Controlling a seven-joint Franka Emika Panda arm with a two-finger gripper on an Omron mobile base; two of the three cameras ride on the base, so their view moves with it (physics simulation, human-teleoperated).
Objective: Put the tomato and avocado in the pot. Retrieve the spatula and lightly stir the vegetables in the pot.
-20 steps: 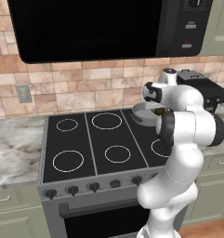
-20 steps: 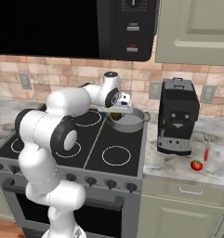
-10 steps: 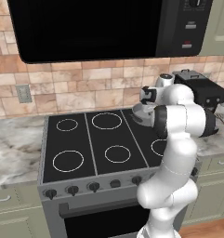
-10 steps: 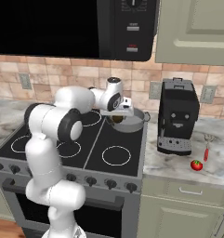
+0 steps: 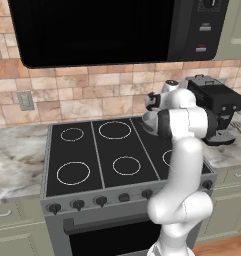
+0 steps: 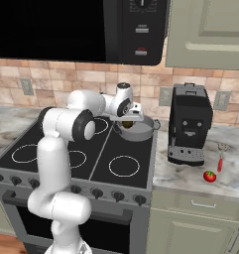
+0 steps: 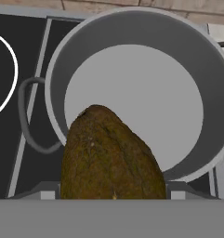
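Brown-olive, rough-skinned oval avocado [image 7: 111,155] sits nearest the hand camera, between the jaws, which are clamped on its flanks and hold it above the near rim of the pot. Grey metal fingertips [image 7: 44,189] show as small blocks at either side of the fruit. From the right base camera the gripper [image 6: 128,122] hangs just over the pot, the avocado [image 6: 127,125] a dark lump under it.

Shallow round grey metal pot [image 7: 211,88], smooth matt wall, paler flat floor, thin loop handles on two opposite sides; it stands on the back right burner of the glossy black glass stovetop [image 6: 91,163], marked with white rings. Nothing lies on the pot floor.

White glossy robot arm [image 5: 184,150] rises before the stove and hides most of the pot in the left base view.

Mottled grey marble worktop [image 6: 190,173] right of the stove carries a tall black boxy coffee machine [image 6: 189,124], just beside the pot. Near the worktop's front edge lies a small glossy red round tomato [image 6: 209,176]; close behind it a slim spatula with grey shaft and red part [image 6: 220,159].

Black microwave [image 6: 81,27] hangs above; tan brick backsplash [image 5: 92,97] behind.
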